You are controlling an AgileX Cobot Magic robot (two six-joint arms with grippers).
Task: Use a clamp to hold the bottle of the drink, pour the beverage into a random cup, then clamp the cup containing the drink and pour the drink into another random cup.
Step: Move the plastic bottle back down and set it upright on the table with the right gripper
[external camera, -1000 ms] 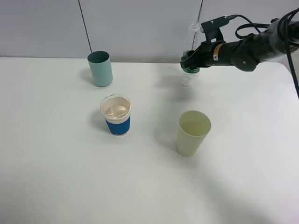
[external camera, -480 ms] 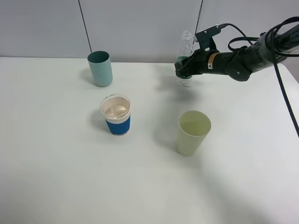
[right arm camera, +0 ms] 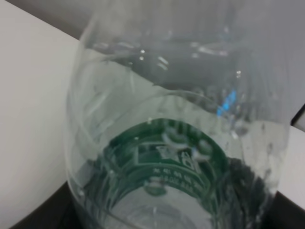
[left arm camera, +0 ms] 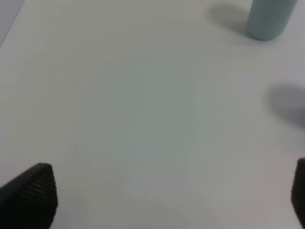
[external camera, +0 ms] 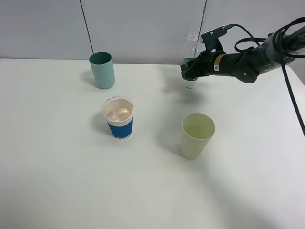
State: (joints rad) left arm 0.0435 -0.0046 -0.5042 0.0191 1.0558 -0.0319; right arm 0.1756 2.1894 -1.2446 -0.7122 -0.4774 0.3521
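The clear bottle with a dark green label stands nearly upright at the back of the table, right of centre. My right gripper is shut on its labelled middle. In the right wrist view the bottle fills the frame. I cannot tell whether its base touches the table. The blue-sleeved cup holds clear liquid over its peach inside, left of centre. The teal cup stands behind it, and its lower part shows in the left wrist view. My left gripper is open over bare table, and the exterior high view does not show it.
A pale yellow-green tapered cup stands in front of the bottle, right of centre. The white table ends at a grey wall behind the cups. The right arm's cables hang at the right edge.
The right gripper carried the bottle left and lower toward the table's back, then shifted slightly right. The cups have not moved.
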